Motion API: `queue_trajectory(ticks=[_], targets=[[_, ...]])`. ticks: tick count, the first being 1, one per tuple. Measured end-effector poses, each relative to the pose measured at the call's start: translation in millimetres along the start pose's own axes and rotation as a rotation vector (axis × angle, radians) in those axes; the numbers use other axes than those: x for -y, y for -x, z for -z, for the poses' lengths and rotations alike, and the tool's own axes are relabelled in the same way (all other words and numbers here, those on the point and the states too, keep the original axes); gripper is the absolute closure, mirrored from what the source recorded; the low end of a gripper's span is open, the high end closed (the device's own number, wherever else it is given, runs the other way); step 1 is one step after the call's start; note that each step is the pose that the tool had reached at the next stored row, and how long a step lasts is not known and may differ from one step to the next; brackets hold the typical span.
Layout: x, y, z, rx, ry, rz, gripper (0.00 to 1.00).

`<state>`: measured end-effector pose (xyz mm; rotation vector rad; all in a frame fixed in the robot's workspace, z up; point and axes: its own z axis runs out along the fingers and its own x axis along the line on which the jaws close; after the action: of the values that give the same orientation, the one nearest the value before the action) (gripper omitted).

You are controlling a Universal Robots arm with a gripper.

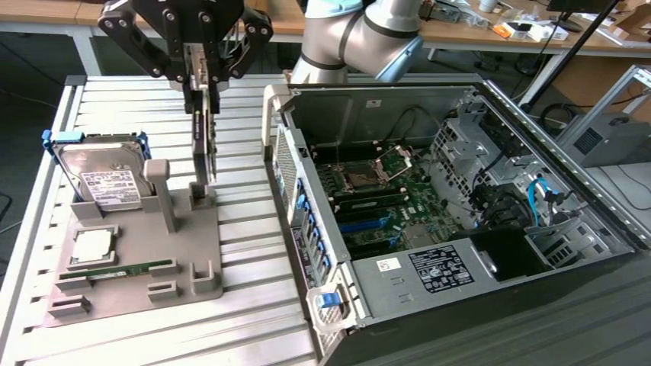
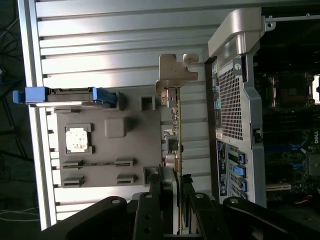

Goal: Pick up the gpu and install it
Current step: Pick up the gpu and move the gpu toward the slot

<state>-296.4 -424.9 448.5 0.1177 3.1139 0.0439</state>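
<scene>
Black jaws tight on gpu near white-labelled hard drive, print unreadable

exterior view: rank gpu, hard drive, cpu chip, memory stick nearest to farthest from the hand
1. gpu, gripped upright in the hand
2. hard drive, standing to the exterior view's left
3. cpu chip, flat on the grey holder
4. memory stick, lying just past the chip

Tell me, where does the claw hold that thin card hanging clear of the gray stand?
By its top edge, coming straight down from above. The gpu hangs upright and thin, its lower end clear of the gray stand, held by the two flat faces up top. The claw pinches them there.
</scene>
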Motion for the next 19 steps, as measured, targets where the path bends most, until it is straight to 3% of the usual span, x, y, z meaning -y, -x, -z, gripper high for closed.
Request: queue_trajectory(ticks=[19], targets=[[-1.3,16.5,-0.4,0.0001,-0.0015,0.000,0.73]])
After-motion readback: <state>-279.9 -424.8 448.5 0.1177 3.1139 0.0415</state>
